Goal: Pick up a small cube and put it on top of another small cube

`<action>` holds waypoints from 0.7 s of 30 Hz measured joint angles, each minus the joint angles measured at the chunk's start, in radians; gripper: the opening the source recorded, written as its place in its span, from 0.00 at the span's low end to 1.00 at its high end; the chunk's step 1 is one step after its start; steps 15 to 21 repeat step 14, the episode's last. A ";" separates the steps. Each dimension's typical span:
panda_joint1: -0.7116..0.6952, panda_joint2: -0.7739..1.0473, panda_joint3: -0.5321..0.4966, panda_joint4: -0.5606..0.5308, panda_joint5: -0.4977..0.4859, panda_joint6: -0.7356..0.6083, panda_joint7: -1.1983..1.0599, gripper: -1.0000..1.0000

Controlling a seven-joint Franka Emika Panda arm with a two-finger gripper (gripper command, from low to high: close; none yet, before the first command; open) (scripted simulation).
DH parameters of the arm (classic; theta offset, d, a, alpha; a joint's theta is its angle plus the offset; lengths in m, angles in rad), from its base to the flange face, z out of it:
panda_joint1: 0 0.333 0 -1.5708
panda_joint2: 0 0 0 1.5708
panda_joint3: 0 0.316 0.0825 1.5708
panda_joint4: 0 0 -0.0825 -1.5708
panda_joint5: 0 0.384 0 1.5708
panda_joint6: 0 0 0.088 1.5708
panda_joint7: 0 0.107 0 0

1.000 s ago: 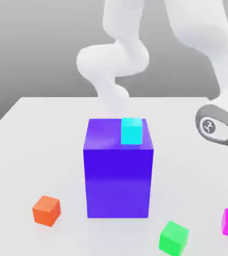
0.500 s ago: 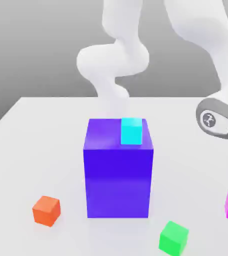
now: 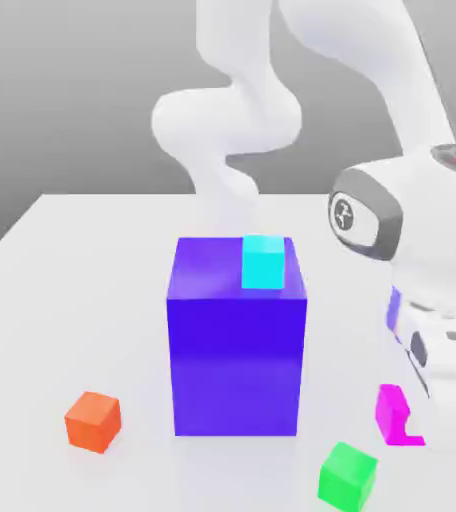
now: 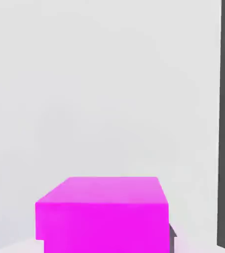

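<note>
nearest in the exterior view is the green cube [image 3: 348, 478], on the table [image 3: 62, 330] toward the front, just right of centre. a little farther back, toward the exterior view's right, the gripper [image 3: 410, 417] is closed on the small magenta cube [image 3: 392, 415], its white finger covering part of it. the hand view shows the same cube close up, its top face and one side plain to see. at about that depth, on the exterior view's left, the orange cube [image 3: 93, 422] sits turned at an angle on the table. behind stands the big blue-violet block [image 3: 236, 365], with the cyan cube [image 3: 263, 262] on top near its right edge. farthest back, the white arm [image 3: 227, 120] rises before a grey backdrop [image 3: 72, 90].
</note>
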 joint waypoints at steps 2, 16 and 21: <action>-0.026 -0.018 0.001 -0.009 0.021 -0.005 -0.086 0.00; -0.060 0.096 -0.031 -0.019 0.009 0.126 -0.233 1.00; -0.060 0.096 -0.031 -0.019 0.009 0.126 -0.233 1.00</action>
